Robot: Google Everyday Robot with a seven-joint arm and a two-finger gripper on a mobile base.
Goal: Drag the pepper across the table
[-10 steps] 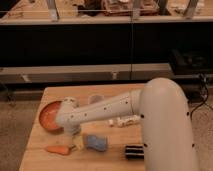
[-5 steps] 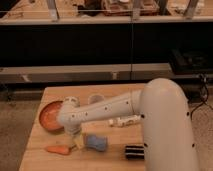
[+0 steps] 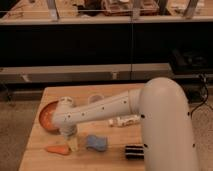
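The pepper (image 3: 57, 149) is a small slim orange chili lying on the light wooden table (image 3: 40, 160) near its front left. My white arm reaches from the right across the table, and my gripper (image 3: 73, 144) hangs down from the wrist just right of the pepper's end, close to or touching it. The gripper's tips sit at table level between the pepper and a blue object.
A round orange bowl (image 3: 46, 116) sits at the left behind the gripper. A blue object (image 3: 96, 143) lies right of the gripper. A white bottle (image 3: 124, 121) lies under the arm. A black ridged item (image 3: 134, 152) sits at the front. A pale cup (image 3: 95, 99) stands behind.
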